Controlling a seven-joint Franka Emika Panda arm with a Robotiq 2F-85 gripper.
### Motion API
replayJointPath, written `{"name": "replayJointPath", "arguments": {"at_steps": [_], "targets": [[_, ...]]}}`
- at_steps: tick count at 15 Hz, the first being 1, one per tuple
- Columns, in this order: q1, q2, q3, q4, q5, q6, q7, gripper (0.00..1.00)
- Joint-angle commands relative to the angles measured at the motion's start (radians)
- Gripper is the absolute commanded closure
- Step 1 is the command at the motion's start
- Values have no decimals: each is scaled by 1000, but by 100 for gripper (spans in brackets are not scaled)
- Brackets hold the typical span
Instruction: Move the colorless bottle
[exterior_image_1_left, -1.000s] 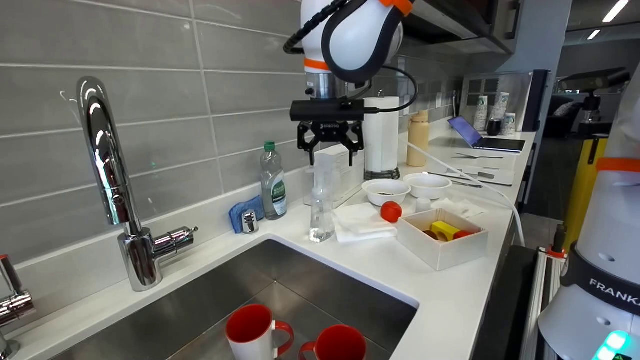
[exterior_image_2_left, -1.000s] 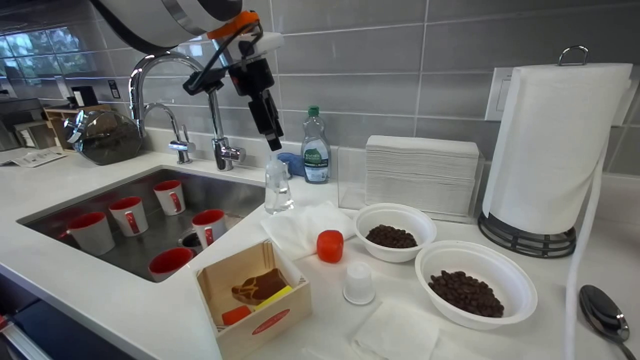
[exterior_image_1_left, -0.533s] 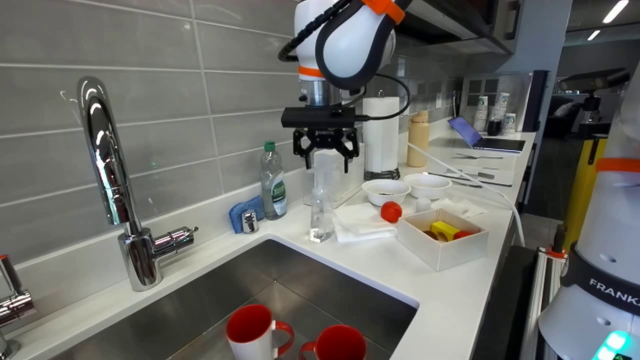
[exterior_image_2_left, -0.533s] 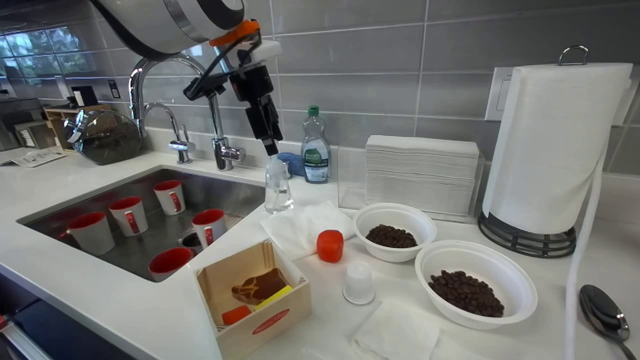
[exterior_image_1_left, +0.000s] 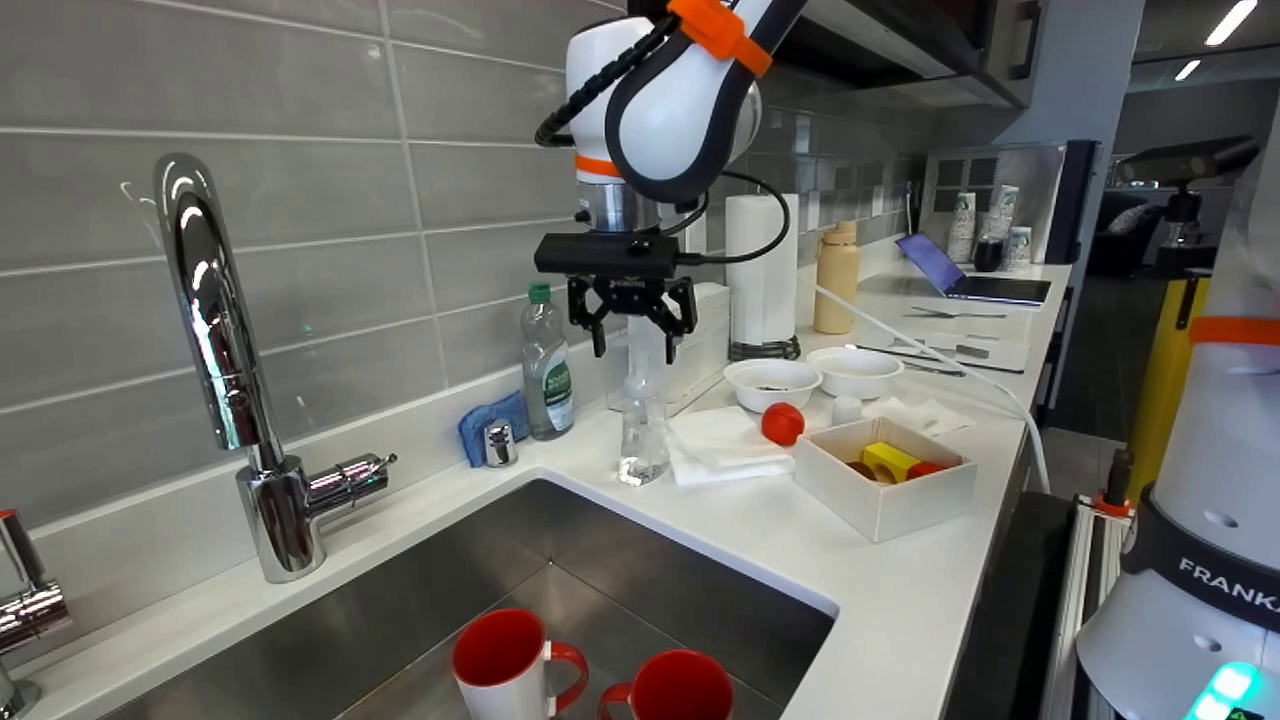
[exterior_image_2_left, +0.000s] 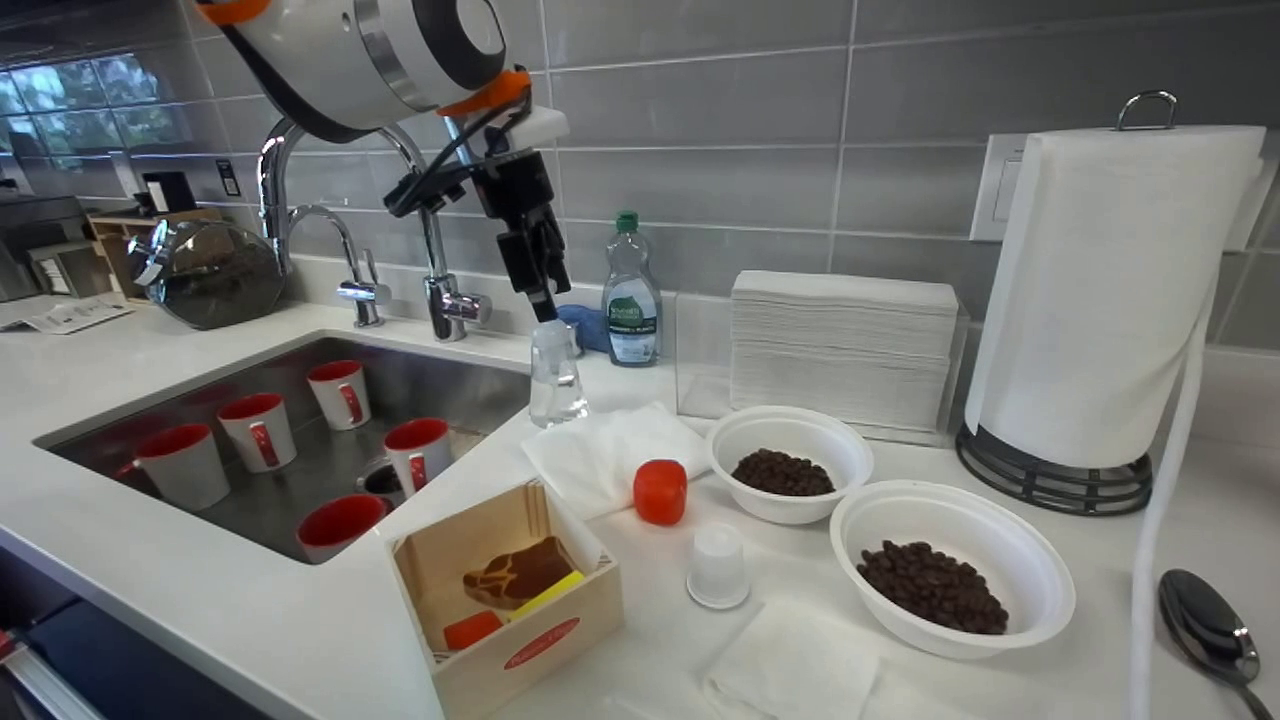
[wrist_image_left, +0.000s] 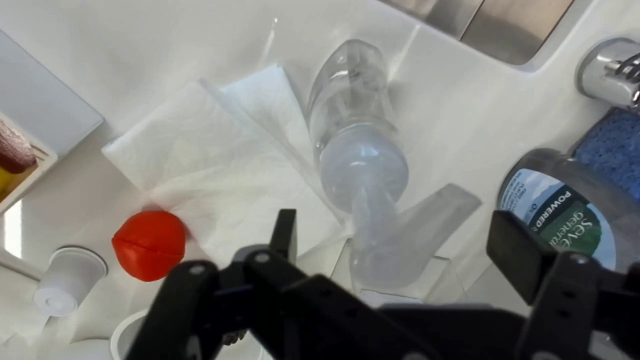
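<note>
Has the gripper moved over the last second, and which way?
Yes. In an exterior view, the gripper has come lower and shifted across the picture toward the tall faucet, which has stayed put.

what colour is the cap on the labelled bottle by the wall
Green. The cap shows best in an exterior view, against the grey tiles.

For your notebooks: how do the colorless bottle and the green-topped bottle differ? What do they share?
Label: the green-topped bottle carries a printed label; the colorless bottle shows none.
Top: the green-topped bottle wears a green cap; the colorless bottle's upper part is pale.
Place: the colorless bottle's upper part shows between the open jaws of the gripper; the green-topped bottle stands outside.
Shared: both stand upright on the counter.
</note>
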Motion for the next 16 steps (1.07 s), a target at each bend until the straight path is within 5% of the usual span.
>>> {"name": "replayJointPath", "arguments": {"at_steps": [1, 8, 16], "targets": [[40, 30, -31, 34, -21, 5, 42, 35], [60, 28, -55, 37, -31, 8, 51, 96], [52, 32, -80, 79, -21, 4, 17, 96]]}}
